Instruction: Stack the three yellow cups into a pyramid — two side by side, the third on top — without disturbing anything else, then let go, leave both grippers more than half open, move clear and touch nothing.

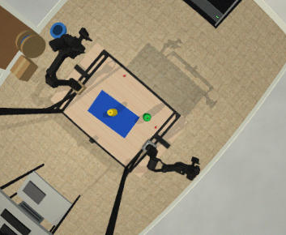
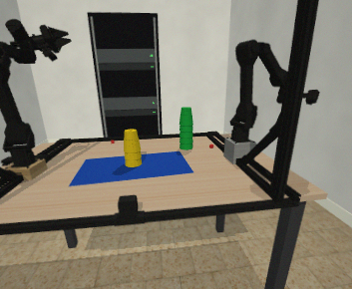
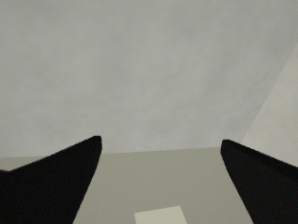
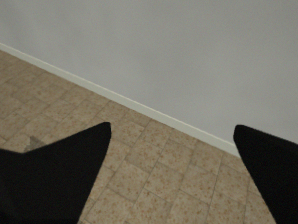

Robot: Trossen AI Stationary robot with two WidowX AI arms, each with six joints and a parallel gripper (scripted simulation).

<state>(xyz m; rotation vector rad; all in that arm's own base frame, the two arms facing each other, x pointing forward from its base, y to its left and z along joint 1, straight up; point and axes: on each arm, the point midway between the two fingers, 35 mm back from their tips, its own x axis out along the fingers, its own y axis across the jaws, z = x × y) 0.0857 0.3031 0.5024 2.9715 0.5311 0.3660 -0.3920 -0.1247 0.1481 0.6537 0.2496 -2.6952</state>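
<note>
The yellow cups [image 1: 112, 112] stand nested in one upside-down stack [image 2: 132, 147] on the blue mat [image 2: 133, 170] in the middle of the table. My left gripper [image 2: 62, 36] is open and empty. It is held high above the table's left edge, far from the cups, and its wrist view [image 3: 160, 145] shows only wall. My right gripper [image 1: 194, 163] is open and empty. It is folded back beyond the table's right side, and its wrist view [image 4: 172, 131] shows floor tiles and a baseboard.
A nested stack of green cups [image 2: 185, 129] stands on bare wood just right of the mat [image 1: 147, 117]. Two small red dots [image 2: 210, 146] mark the far table side. Black frame posts [image 2: 292, 100] ring the table, and a small black block [image 2: 128, 205] sits on the front rail.
</note>
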